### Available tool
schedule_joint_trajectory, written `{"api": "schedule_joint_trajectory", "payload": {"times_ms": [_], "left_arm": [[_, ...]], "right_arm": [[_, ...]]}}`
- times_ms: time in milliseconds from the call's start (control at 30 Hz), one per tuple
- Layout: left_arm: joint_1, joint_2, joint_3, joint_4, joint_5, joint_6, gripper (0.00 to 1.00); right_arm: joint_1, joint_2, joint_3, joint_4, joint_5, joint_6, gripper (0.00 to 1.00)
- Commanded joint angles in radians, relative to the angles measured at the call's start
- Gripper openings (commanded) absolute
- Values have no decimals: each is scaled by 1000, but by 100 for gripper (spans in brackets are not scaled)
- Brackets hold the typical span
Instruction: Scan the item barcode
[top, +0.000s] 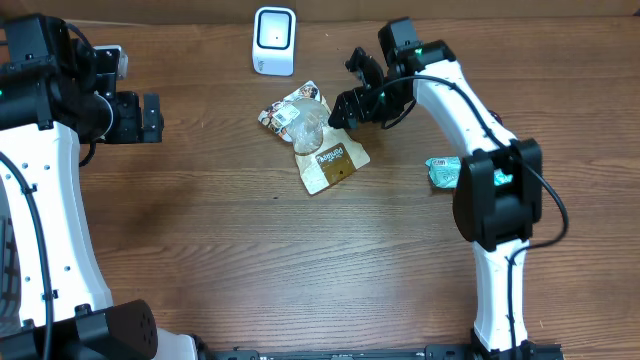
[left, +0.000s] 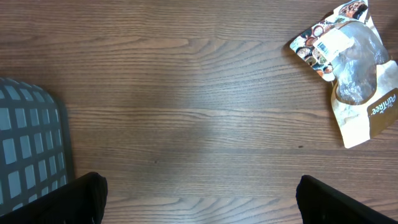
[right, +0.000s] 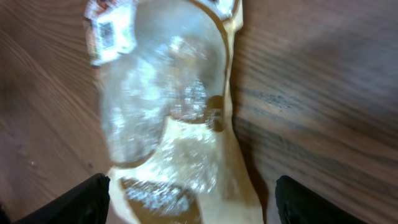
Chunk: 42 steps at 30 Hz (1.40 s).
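Note:
The item, a crumpled tan and clear snack bag (top: 312, 140) with a white barcode label near its top, lies flat on the wooden table. My right gripper (top: 342, 108) hovers just right of and above it. In the right wrist view the bag (right: 174, 124) fills the space ahead, with the right gripper (right: 189, 205) open and its dark fingers (right: 74, 202) wide on either side of the bag's lower end. My left gripper (top: 155, 118) stands open far to the left. The bag (left: 354, 74) shows at the upper right of its view, and the left gripper (left: 199, 199) holds nothing.
A white barcode scanner (top: 274, 40) stands at the back of the table, behind the bag. A teal packet (top: 441, 171) lies to the right, beside the right arm. A grey grid-patterned object (left: 25, 149) sits at the left edge of the left wrist view.

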Motion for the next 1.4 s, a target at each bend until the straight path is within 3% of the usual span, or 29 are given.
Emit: {"api": "schedule_joint_trajectory", "payload": {"times_ms": [0,167,200,267,400,533,633,933,1167,1367], "left_arm": [[-6,5,0,0,0,21,100],[-6,5,0,0,0,21,100],[-6,5,0,0,-1,21,100],[-6,5,0,0,0,21,100],[-6,5,0,0,-1,21,100],[-6,5,0,0,0,21,100],[-6,5,0,0,0,21,100],[-6,5,0,0,0,21,99],[-6,5,0,0,-1,21,100],[-6,5,0,0,0,21,100]], "right_arm": [[-2,57,-11,13,-95,-29,78],[1,104,-12,18,-96,-25,64],[6,116,-13,3,-96,-25,55],[13,120,-14,-16,-96,-25,46],[34,119,-14,-73,-96,-25,38],[53,119,-14,-138,-96,-26,15],[67,119,-14,-171,-96,-26,9],[139,58,-10,-286,-91,-32,9],[185,-59,-10,-349,-87,-16,36],[147,-139,-10,-297,47,140,57]]}}
